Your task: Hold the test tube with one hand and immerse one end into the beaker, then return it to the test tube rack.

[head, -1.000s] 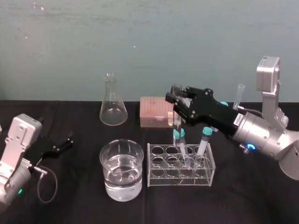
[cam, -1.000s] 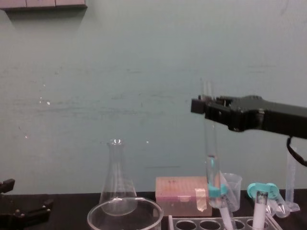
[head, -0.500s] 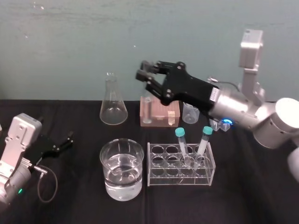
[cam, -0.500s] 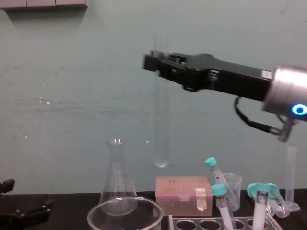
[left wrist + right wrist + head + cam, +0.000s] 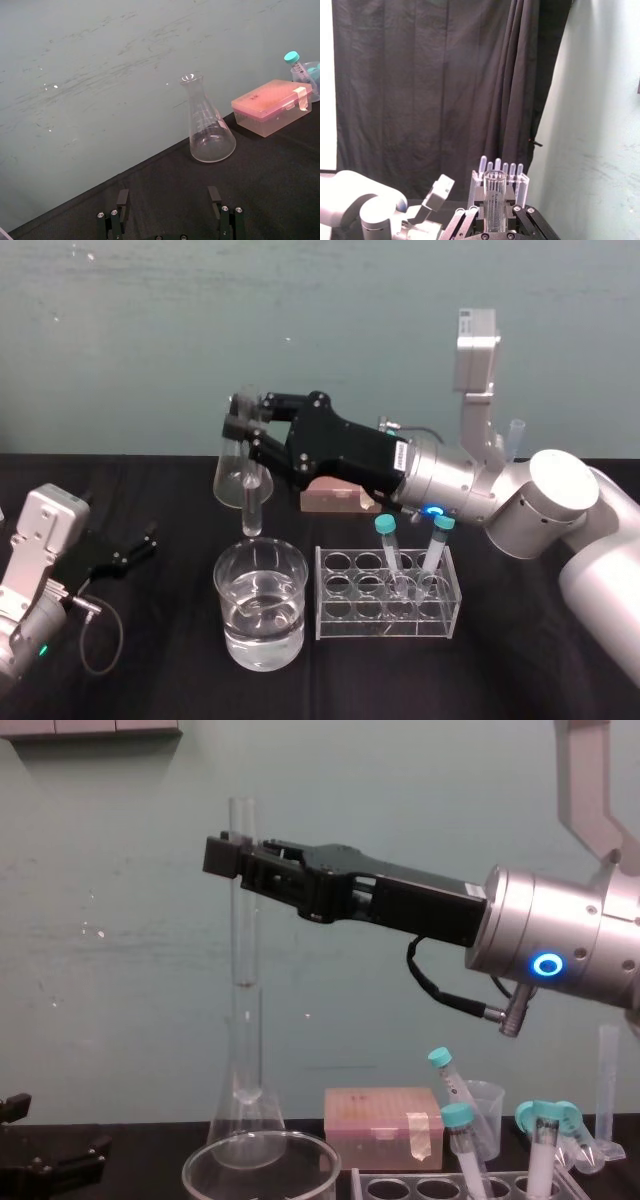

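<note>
Right gripper (image 5: 243,425) holds slim glass test tube (image 5: 245,950) upright; left gripper (image 5: 150,540) parked.

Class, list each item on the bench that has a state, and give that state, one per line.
test tube: upright, gripped near its top, tip above the beaker, not dipped.
right claw: shut on the test tube.
left claw: open, parked at left.
beaker: partly filled with clear liquid.
test tube rack: holds two teal-capped tubes.
flask: upright, empty.
</note>
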